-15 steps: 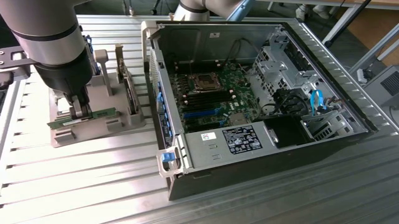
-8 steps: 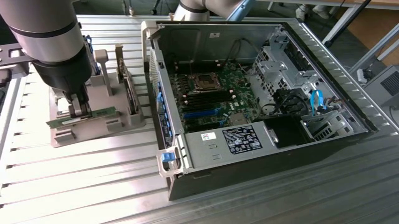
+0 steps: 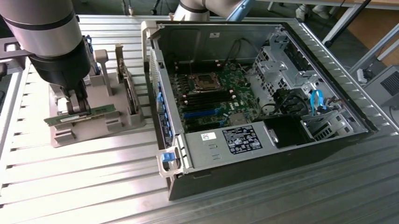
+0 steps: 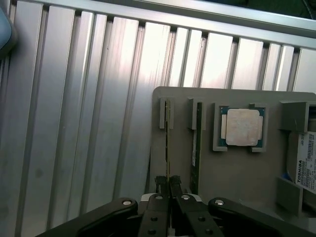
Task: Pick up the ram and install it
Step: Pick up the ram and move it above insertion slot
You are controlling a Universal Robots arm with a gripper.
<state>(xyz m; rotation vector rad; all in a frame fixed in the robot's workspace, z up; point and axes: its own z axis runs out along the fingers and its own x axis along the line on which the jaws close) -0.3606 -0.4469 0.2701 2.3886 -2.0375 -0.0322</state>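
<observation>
1. In the exterior view we see the big grey and black robot arm (image 3: pixel 50 42) reaching down at the exterior view's left. Its top is cut off by the edge.
2. Its dark gripper (image 3: pixel 78 108) is pressed together on the ram (image 3: pixel 100 112), a long thin green circuit-board stick, and pinches it near the middle.
3. The ram lies across the front of a grey plastic holder block (image 3: pixel 74 135). The block sits on the silver ribbed metal table (image 3: pixel 81 177).
4. The fingers hide the ram's middle, so we cannot tell if it sits in its groove or hangs just above it.
5. At the exterior view's right lies an open black metal computer case (image 3: pixel 187 42), well apart from the ram. Inside it are long black and blue slots (image 3: pixel 203 107) on a green board, too small for us to count.
6. In the wrist view the gripper (image 4: pixel 169 183) has its two black fingers (image 4: pixel 161 185) squeezed onto the ram (image 4: pixel 168 143). We see the ram edge-on as a thin line.
7. Just beside it a second thin green stick (image 4: pixel 197 143) stands in the grey holder block (image 4: pixel 237 173).
8. A square silver chip (image 4: pixel 242 127) rests in its own pocket of the block.
9. A white label reading TOSHIBA (image 4: pixel 307 165) is cut off at the picture's edge, and we cannot tell what it is stuck on.
</observation>
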